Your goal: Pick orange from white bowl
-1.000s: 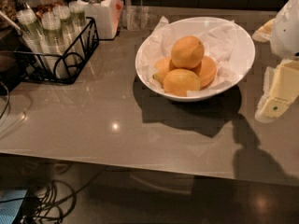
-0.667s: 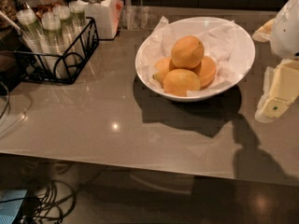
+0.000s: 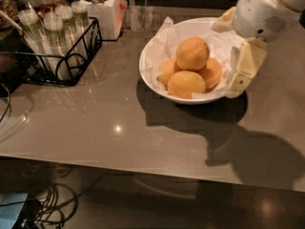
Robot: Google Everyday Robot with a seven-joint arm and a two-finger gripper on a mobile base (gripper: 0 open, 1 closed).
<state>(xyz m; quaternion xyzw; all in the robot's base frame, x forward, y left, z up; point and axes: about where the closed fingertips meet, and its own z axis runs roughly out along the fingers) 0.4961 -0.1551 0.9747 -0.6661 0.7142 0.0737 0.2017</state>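
The white bowl [image 3: 151, 56], lined with crumpled white paper, stands on the grey table and holds several fruits. The orange [image 3: 192, 53] is the biggest fruit and lies on top of the pile. A yellow-orange fruit [image 3: 186, 84] lies in front of it and a deeper-orange one [image 3: 213, 73] to its right. My gripper [image 3: 234, 46] hangs over the bowl's right rim, just right of the orange and apart from it. It is open and empty, with one cream finger [image 3: 247, 67] at the near rim and the other at the far rim.
A black wire basket [image 3: 71, 56] with several capped bottles stands at the back left. A white lidded jar [image 3: 101, 9] and a clear glass [image 3: 139, 17] stand behind it. The table's front edge [image 3: 119, 159] runs across the bottom, with cables on the floor below.
My gripper has moved left from beside the bowl to over its right rim. The fruits and the bowl have not moved.
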